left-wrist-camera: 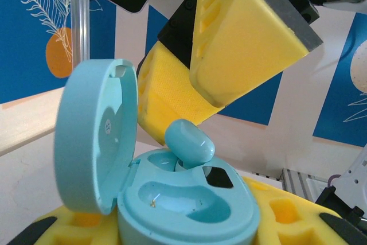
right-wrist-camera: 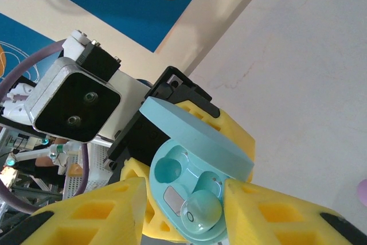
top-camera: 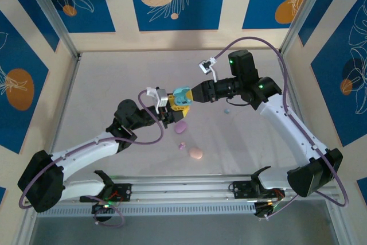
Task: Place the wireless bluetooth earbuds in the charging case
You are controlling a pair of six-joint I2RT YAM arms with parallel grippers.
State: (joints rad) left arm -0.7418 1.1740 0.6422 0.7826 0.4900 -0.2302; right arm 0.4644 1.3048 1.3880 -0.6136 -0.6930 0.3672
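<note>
You have a charging case of smooth, glossy plastic; earbud the same, with sheen. Finger pads: matt yellow, ribbed, plastic-looking. Table: matt, smooth. Rail at its near edge: bare metal.

Top external: high behind arm bases, looking down over whole pale grey tabletop. Wrist cameras: close-up, facing each other across open light-blue oval plastic charging case, shared by all three.

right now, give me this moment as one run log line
left gripper: shut on charging case, lid open | right gripper: open around blue earbud | blue earbud: resting in one slot | other slot: empty
</note>
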